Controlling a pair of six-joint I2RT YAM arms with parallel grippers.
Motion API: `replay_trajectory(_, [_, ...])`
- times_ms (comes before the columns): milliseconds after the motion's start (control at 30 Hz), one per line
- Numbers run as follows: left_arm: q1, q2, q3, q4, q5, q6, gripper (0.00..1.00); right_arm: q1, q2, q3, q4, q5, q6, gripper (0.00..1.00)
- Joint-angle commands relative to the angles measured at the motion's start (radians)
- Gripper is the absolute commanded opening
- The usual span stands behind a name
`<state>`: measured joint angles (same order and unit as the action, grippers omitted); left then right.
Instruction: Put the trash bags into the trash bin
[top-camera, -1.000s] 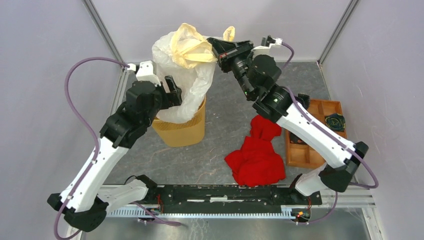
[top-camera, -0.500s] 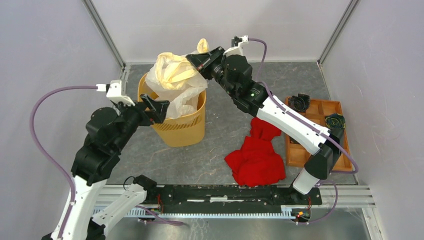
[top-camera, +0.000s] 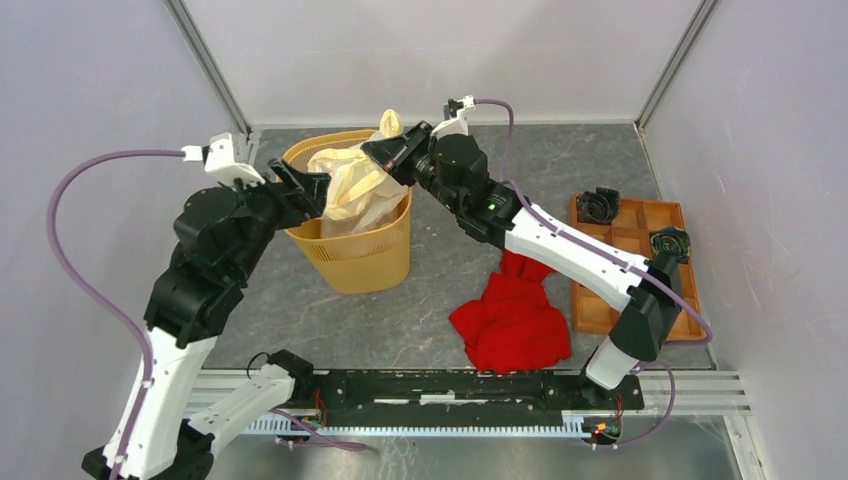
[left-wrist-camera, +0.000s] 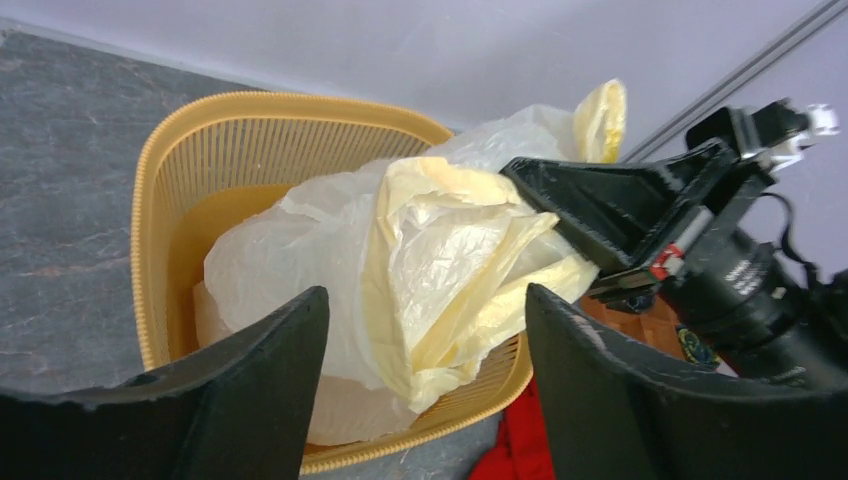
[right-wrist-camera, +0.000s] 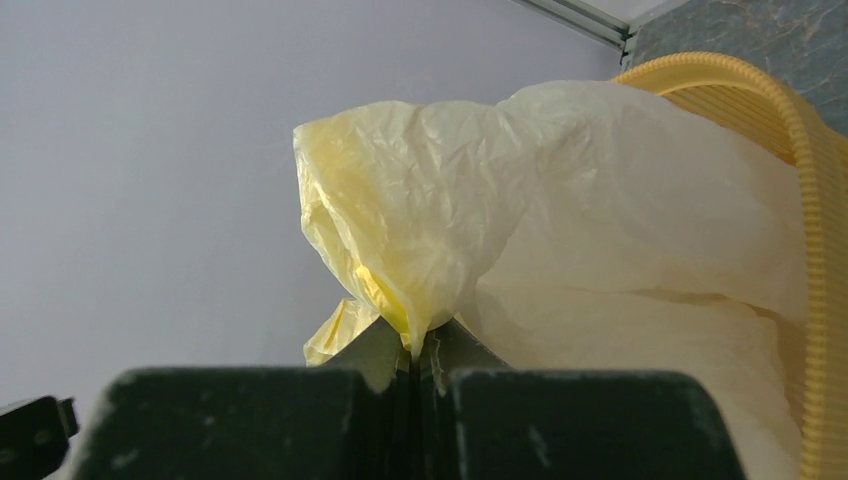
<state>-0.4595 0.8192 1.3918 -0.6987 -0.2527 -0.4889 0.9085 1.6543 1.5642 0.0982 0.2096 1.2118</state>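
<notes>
The cream-white trash bag (top-camera: 355, 188) sits bunched in the mouth of the yellow-orange trash bin (top-camera: 365, 250), part of it rising above the rim. My right gripper (top-camera: 383, 152) is shut on the bag's gathered top over the bin's far right rim; the pinch shows in the right wrist view (right-wrist-camera: 415, 340). My left gripper (top-camera: 308, 188) is open and empty, just over the bin's left rim beside the bag. In the left wrist view the bag (left-wrist-camera: 420, 270) fills the bin (left-wrist-camera: 190, 150), with my open gripper (left-wrist-camera: 425, 305) in front.
A red cloth heap (top-camera: 515, 310) lies on the grey table right of the bin. A brown wooden compartment tray (top-camera: 640, 240) with dark small items stands at the right. Grey walls and metal frame posts enclose the back and sides.
My right gripper has carried the bag's top down and left, so the bag has sunk from high above the bin into it. My left gripper has risen a little and begun to close.
</notes>
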Motion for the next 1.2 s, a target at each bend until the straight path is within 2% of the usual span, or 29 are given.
replay_trajectory(0, [0.002,0.021,-0.061,0.068,-0.02,-0.069,0.74,0.005,-0.046,-0.015,0.077,-0.016,0.021,0.0])
replay_trajectory(100, [0.002,0.012,-0.109,0.072,-0.088,-0.07,0.74,0.006,-0.068,-0.05,0.1,-0.018,0.033,0.01])
replay_trajectory(167, [0.002,-0.001,-0.147,0.098,-0.076,-0.061,0.71,0.006,-0.078,-0.063,0.106,-0.028,0.036,0.01])
replay_trajectory(200, [0.002,-0.005,-0.161,0.11,-0.066,-0.06,0.65,0.006,-0.081,-0.067,0.107,-0.036,0.037,0.02])
replay_trajectory(233, [0.002,-0.005,-0.171,0.121,-0.049,-0.058,0.53,0.006,-0.082,-0.069,0.109,-0.047,0.033,0.06])
replay_trajectory(267, [0.002,-0.004,-0.177,0.128,-0.045,-0.057,0.42,0.006,-0.085,-0.07,0.106,-0.057,0.022,0.14])
replay_trajectory(300, [0.002,-0.002,-0.179,0.13,-0.046,-0.057,0.31,0.005,-0.088,-0.069,0.098,-0.07,-0.012,0.3])
replay_trajectory(367, [0.002,-0.006,-0.186,0.129,-0.066,-0.057,0.14,0.006,-0.1,-0.068,0.047,-0.074,-0.139,0.52])
replay_trajectory(400, [0.002,-0.015,-0.192,0.129,-0.079,-0.059,0.09,0.006,-0.11,-0.068,0.022,-0.075,-0.231,0.66])
replay_trajectory(433, [0.002,-0.027,-0.201,0.132,-0.092,-0.062,0.06,0.004,-0.124,-0.075,0.003,-0.079,-0.313,0.76])
replay_trajectory(500, [0.002,-0.067,-0.231,0.152,-0.112,-0.075,0.02,0.0,-0.164,-0.109,-0.004,-0.102,-0.482,0.92])
replay_trajectory(533, [0.002,-0.093,-0.251,0.164,-0.119,-0.085,0.02,-0.011,-0.186,-0.133,0.003,-0.143,-0.566,0.96])
replay_trajectory(667, [0.002,-0.209,-0.361,0.228,-0.13,-0.129,0.02,-0.032,-0.276,-0.147,-0.049,-0.293,-0.905,0.98])
replay_trajectory(800, [0.001,-0.316,-0.436,0.294,-0.133,-0.154,0.02,-0.031,-0.336,-0.128,-0.176,-0.319,-1.198,0.98])
replay_trajectory(867, [0.002,-0.344,-0.452,0.323,-0.116,-0.161,0.02,-0.031,-0.342,-0.126,-0.202,-0.393,-1.334,0.98])
replay_trajectory(967, [0.002,-0.356,-0.471,0.371,-0.08,-0.177,0.02,-0.022,-0.316,-0.105,-0.237,-0.624,-1.481,0.98])
replay_trajectory(1167, [0.002,-0.365,-0.502,0.43,-0.077,-0.173,0.02,0.024,-0.277,-0.092,-0.194,-0.687,-1.625,0.98])
